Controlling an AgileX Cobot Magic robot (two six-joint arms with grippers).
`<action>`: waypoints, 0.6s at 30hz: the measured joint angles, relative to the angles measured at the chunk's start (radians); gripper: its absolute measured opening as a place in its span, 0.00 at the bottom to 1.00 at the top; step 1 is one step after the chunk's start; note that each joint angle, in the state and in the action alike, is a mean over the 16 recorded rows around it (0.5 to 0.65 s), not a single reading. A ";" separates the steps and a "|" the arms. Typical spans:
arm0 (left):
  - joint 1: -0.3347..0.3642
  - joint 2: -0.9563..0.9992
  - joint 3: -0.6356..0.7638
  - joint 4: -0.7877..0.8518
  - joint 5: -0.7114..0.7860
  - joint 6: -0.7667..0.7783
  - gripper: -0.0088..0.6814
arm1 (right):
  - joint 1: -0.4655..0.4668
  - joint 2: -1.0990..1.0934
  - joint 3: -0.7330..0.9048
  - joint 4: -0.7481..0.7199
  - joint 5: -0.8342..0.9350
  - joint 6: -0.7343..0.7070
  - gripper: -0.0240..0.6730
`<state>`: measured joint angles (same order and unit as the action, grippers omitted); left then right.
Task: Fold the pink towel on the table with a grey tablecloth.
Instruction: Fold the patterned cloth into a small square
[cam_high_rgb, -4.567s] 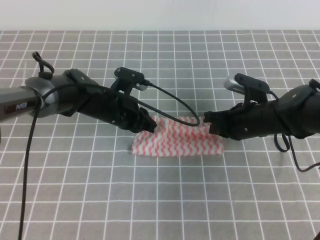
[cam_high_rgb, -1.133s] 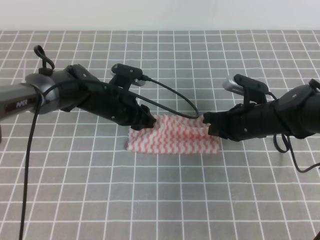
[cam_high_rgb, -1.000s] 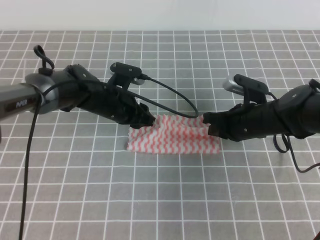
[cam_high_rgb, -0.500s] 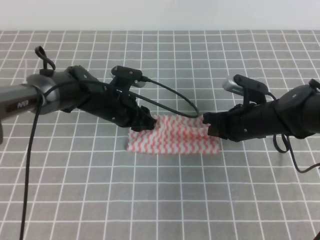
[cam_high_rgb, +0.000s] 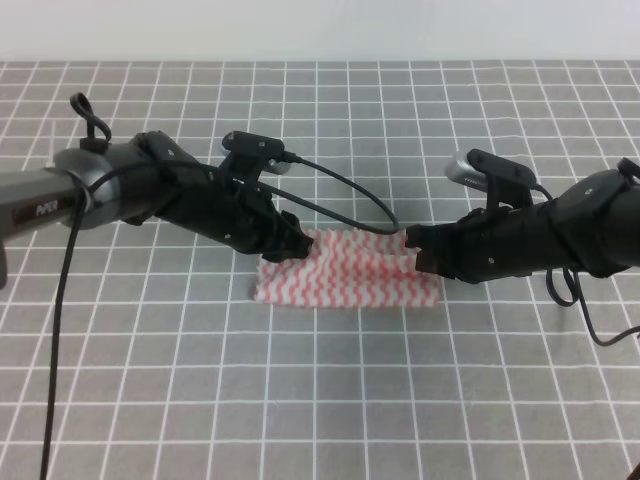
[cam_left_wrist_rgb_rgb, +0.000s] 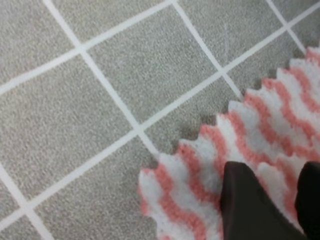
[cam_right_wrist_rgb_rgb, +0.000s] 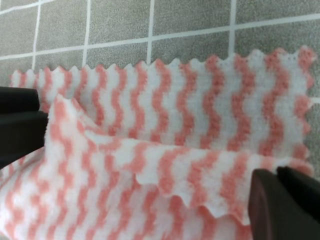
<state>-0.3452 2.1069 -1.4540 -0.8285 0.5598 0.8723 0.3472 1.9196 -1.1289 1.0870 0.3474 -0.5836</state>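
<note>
My left gripper (cam_high_rgb: 296, 243) is pinched on the near left corner of the pink towel (cam_high_rgb: 350, 275), and my right gripper (cam_high_rgb: 415, 250) is clamped on its near right corner, the held edge lifted. The towel lies near the middle of the table with a grey tablecloth (cam_high_rgb: 320, 400), folded over itself.

the only lettering is a small white word on the red-and-dark band of the left arm's tube (cam_high_rgb: 35, 212), at the left edge of the exterior high view; it seems to read "piper" but is too small to be sure. both wrist views carry no text.
</note>
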 joint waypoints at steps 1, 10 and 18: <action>0.000 0.000 0.000 0.001 -0.001 0.000 0.33 | 0.000 0.000 0.000 0.000 0.000 0.000 0.01; 0.000 -0.003 0.000 0.016 -0.011 0.004 0.22 | 0.000 0.000 0.000 0.000 0.000 0.000 0.01; -0.001 -0.012 0.001 0.026 -0.014 0.020 0.10 | 0.000 0.000 0.000 0.000 0.001 0.000 0.01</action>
<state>-0.3457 2.0946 -1.4526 -0.8027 0.5460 0.8927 0.3472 1.9196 -1.1290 1.0868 0.3482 -0.5836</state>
